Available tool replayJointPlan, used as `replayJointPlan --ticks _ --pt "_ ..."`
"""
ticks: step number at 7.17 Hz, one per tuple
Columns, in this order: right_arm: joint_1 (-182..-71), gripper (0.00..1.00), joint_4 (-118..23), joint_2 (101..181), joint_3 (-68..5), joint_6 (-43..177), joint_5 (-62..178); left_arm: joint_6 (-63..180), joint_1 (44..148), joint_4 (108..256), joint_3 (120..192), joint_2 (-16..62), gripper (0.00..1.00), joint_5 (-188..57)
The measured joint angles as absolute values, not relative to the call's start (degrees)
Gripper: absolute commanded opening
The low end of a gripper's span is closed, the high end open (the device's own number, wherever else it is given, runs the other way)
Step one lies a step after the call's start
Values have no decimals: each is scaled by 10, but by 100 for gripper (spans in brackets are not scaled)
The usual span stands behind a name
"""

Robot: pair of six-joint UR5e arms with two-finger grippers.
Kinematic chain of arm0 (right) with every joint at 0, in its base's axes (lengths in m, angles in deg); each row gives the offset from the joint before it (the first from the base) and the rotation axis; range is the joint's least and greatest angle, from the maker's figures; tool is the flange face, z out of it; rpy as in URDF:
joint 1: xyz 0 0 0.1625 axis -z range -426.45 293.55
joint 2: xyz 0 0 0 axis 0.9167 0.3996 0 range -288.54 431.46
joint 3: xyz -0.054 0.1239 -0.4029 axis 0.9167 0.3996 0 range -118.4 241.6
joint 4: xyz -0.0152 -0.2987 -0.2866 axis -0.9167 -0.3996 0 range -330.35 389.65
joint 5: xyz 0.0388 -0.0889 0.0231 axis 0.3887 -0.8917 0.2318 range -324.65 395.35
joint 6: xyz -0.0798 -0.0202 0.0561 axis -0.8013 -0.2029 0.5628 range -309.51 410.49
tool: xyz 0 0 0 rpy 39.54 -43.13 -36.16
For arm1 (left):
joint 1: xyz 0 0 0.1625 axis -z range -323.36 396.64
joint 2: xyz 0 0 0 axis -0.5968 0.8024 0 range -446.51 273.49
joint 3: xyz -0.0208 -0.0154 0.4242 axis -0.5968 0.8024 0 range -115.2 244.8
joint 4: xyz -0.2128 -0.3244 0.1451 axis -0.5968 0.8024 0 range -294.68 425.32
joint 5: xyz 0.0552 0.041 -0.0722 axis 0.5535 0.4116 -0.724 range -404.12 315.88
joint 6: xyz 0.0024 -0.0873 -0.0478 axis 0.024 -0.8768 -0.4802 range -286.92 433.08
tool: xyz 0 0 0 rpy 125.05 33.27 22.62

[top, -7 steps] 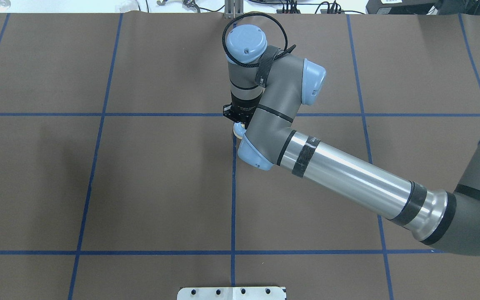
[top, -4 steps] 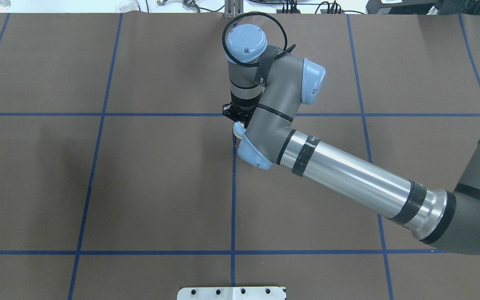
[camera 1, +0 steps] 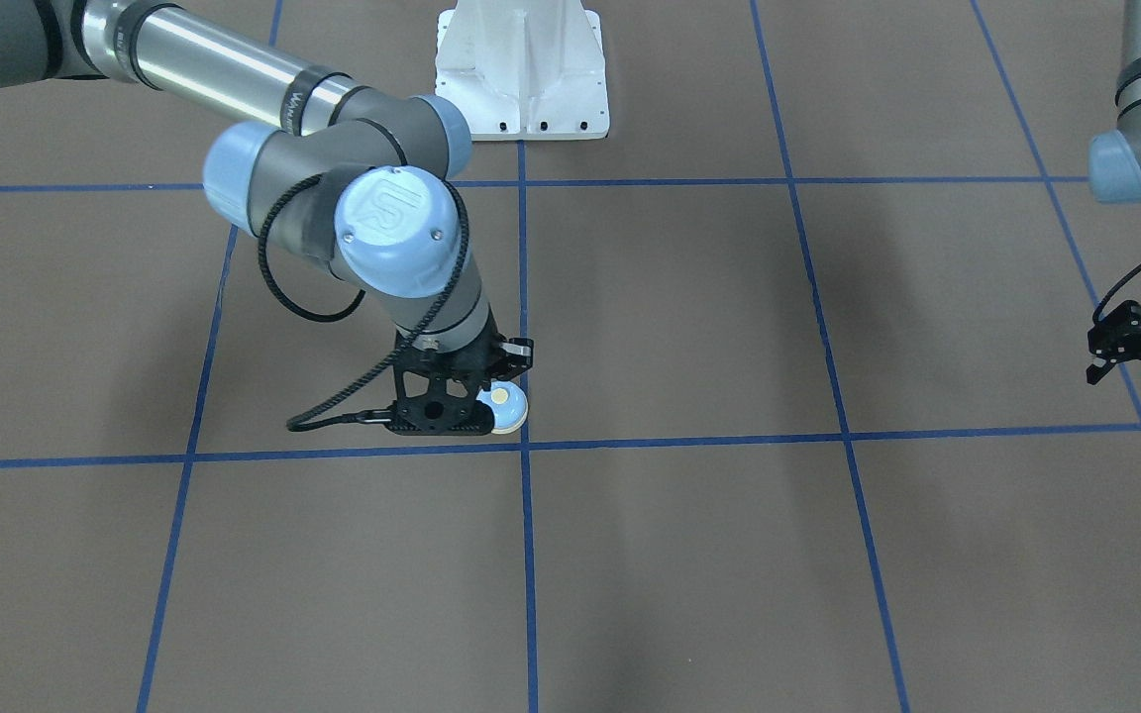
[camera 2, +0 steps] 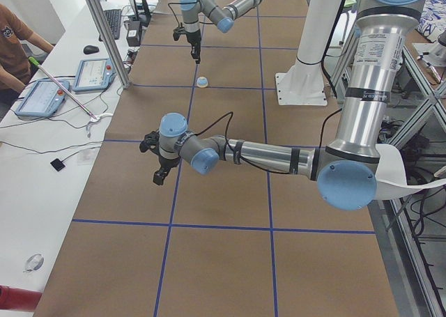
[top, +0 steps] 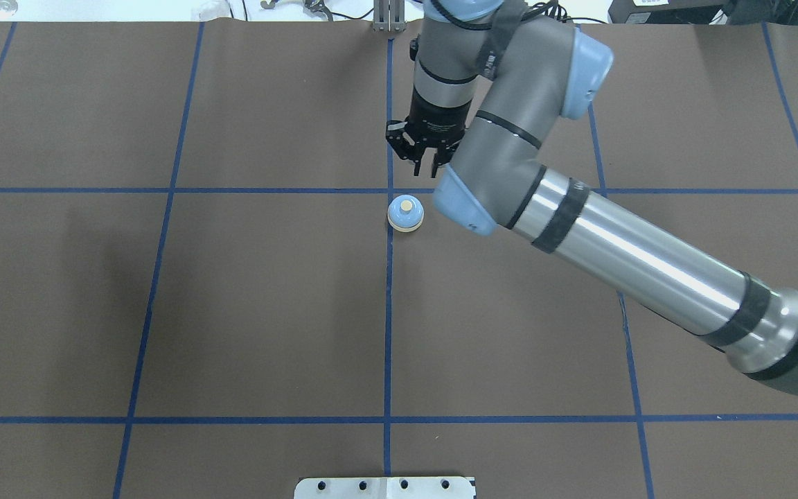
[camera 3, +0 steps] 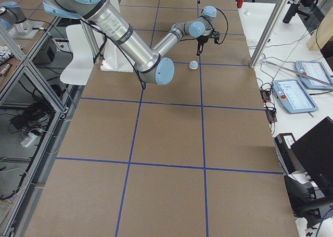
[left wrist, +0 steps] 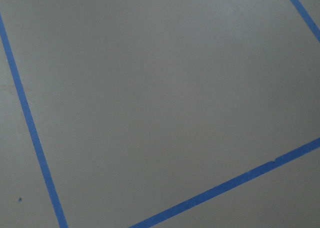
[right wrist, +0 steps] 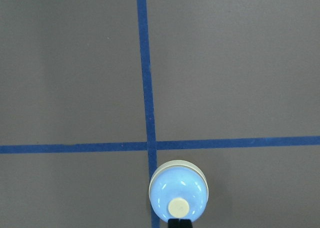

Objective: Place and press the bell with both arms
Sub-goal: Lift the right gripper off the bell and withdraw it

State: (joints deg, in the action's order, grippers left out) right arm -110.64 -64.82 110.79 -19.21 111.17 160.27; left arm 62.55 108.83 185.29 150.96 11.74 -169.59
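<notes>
The light-blue bell (top: 405,212) with its cream button stands upright on the brown mat, just on the near side of a blue tape crossing. It also shows in the right wrist view (right wrist: 178,195) and the front-facing view (camera 1: 503,406). My right gripper (top: 425,165) is nearly shut and empty. In the overhead view it hangs beyond the bell, apart from it. In the front-facing view its black body (camera 1: 447,396) stands close beside the bell. My left gripper (camera 1: 1140,361) is open and empty, far off at the mat's left side. The left wrist view shows only mat and tape.
The white bolted pedestal (camera 1: 521,79) stands at the robot's side of the mat. Blue tape lines (top: 388,333) divide the mat into squares. An aluminium post (camera 2: 104,31) and a desk with tablets (camera 2: 90,73) lie along the far edge.
My right arm has pulled up and away toward the far edge, uncovering the bell. The bell now stands free on the mat, with the gripper off it. The left gripper has barely moved.
</notes>
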Motion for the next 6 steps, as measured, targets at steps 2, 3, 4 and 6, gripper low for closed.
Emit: replayJointPlan --ticks 2,3,4,6 --pt "-1150 100 -684 1246 -334 1031 1610 652 1111 1844 1511 104 100 -1713" --pt "-1181 100 -688 1316 -380 971 1612 685 1135 1818 1513 99 100 -1727" --pt "-1219 100 -689 1393 -419 892 1613 734 1166 1772 1522 97 100 -1738" --pt "-1328 100 -687 1527 -448 687 1616 828 1223 1631 1561 95 100 -1744"
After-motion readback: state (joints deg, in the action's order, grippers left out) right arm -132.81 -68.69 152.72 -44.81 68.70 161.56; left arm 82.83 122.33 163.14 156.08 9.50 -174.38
